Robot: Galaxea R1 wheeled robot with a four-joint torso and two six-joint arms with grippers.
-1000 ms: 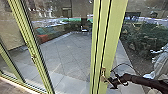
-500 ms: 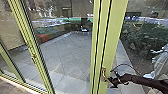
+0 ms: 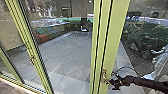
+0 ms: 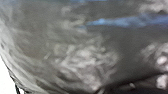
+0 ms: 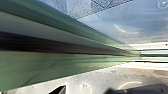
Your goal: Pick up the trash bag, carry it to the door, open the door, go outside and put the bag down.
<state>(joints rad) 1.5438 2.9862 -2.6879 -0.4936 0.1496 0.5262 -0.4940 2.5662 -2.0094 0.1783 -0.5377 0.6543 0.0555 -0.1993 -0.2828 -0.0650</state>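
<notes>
Slightly lowered: my right arm [image 3: 145,82], its gripper [image 3: 114,84] at the door handle [image 3: 104,75], open or closed I cannot tell; trash bag [image 4: 82,56], likely slippery, soft, best held by its neck.

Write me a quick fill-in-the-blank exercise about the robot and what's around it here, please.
The door frame in front of the robot is light ____.
The right gripper is at the door's metal ____.
In the left wrist view, the bright streak on the trash bag is ____.
The paving slabs outside are ____.

Missing words: green; handle; blue; grey.
</notes>
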